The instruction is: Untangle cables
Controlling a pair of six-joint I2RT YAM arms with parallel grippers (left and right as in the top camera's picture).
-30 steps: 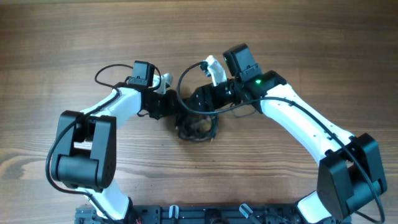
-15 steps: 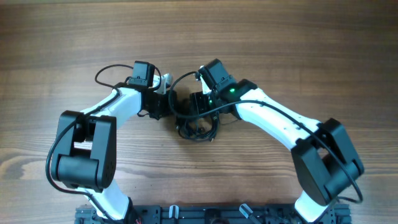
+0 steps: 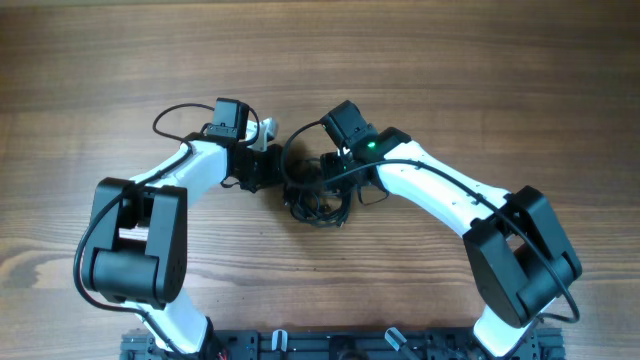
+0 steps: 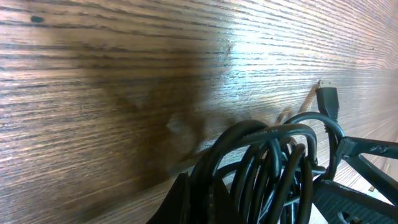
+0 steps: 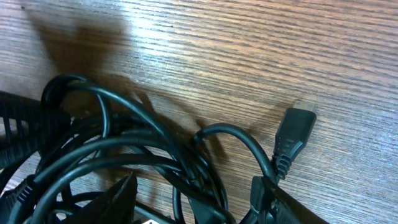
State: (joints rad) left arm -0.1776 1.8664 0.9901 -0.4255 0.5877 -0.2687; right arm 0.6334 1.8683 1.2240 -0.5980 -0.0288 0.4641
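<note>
Two tools now meet at cables [image 3: 318, 200], knotted bundle mid-desk [image 3: 500, 60]. We see right tool [image 5: 199, 202] swung in closer and lowered, jaws partly open astride strands, clamping nothing. Left tool [image 4: 267, 202] stays pinched on cables. We judge pull-apart set up.

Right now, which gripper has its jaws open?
The right gripper: its jaws stand apart around the cables; the left gripper is shut on them.
</note>
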